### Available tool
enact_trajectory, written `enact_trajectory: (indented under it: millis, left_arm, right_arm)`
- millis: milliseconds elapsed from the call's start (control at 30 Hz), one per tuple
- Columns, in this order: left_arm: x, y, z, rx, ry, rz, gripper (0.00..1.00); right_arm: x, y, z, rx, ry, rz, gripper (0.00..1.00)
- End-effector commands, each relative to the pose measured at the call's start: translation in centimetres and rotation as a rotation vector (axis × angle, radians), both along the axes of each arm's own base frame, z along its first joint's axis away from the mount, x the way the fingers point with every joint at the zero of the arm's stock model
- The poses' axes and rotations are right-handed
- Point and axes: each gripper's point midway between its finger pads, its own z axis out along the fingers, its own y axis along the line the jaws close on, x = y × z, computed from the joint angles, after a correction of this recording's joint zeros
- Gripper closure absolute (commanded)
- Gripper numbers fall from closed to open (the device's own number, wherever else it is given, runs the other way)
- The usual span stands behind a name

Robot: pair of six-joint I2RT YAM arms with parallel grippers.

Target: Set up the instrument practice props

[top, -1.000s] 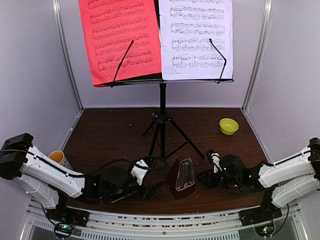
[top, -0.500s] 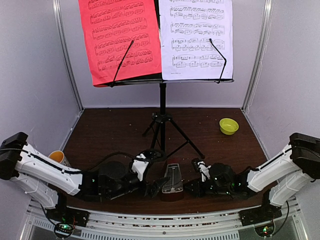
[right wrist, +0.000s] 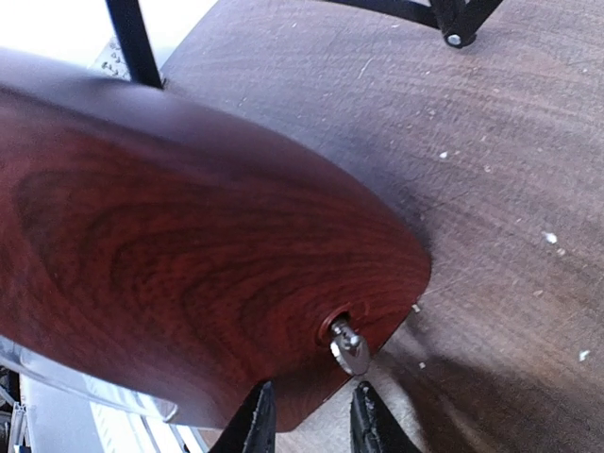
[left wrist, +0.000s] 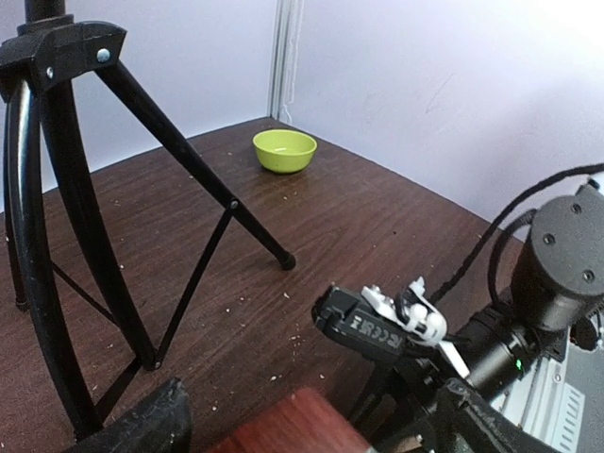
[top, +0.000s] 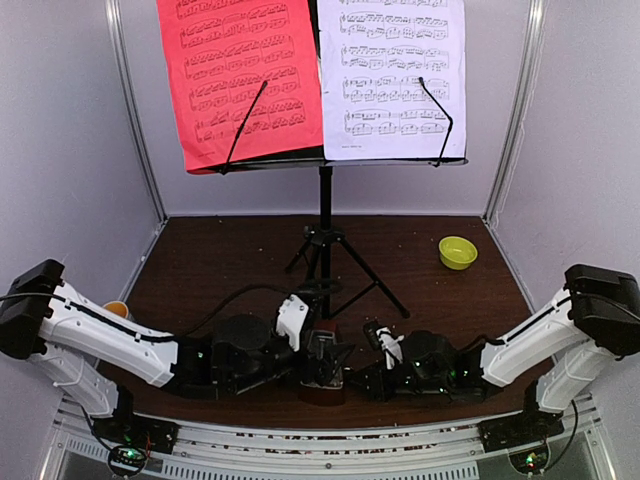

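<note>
The left gripper (left wrist: 316,401) has its jaws spread wide, one on either side of the top of the metronome (left wrist: 283,429). The right gripper (right wrist: 310,415) shows only a narrow gap. The small silver key (right wrist: 349,347) on the metronome sits right at its fingertips, and whether they pinch anything I cannot tell. The metronome is glossy red-brown wood, at the near edge of the table (top: 220,260) between both arms. Just behind it rise the tripod legs of the music stand (top: 325,200), with the red sheet (top: 245,80) and white sheet (top: 392,80) on its desk. The yellow-green bowl (top: 457,251) sits far right.
</note>
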Motion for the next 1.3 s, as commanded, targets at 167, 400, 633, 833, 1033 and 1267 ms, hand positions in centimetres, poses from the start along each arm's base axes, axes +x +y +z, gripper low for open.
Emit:
enact_trajectory:
  millis: [167,400,633,833,1033,1267]
  left_arm:
    - [2.4,0.9,-1.3,0.063,0.116,0.245,0.13]
    - [2.7,1.7,-3.6,0.16,0.182,0.333,0.18]
    - [2.2,1.0,-4.6,0.194,0.225,0.35,0.25]
    - [1.9,-0.1,-3.5,0.18,0.192,0.288,0.47]
    - [1.5,-1.1,-1.3,0.127,0.142,0.223,0.66]
    - [1.7,-1.8,1.2,0.102,0.088,0.22,0.73]
  right_arm:
    - [-0.2,0.2,2.1,0.078,-0.044,0.001,0.69]
    - [0.5,-1.7,2.9,0.074,-0.098,-0.043,0.62]
    - [1.3,-2.6,2.8,0.043,-0.111,-0.092,0.59]
    - [1.4,-3.3,3.1,0.052,-0.136,-0.108,0.53]
    - [1.3,-4.4,4.0,0.061,-0.202,-0.099,0.5]
    - [1.1,-4.6,4.5,0.055,-0.242,-0.089,0.43]
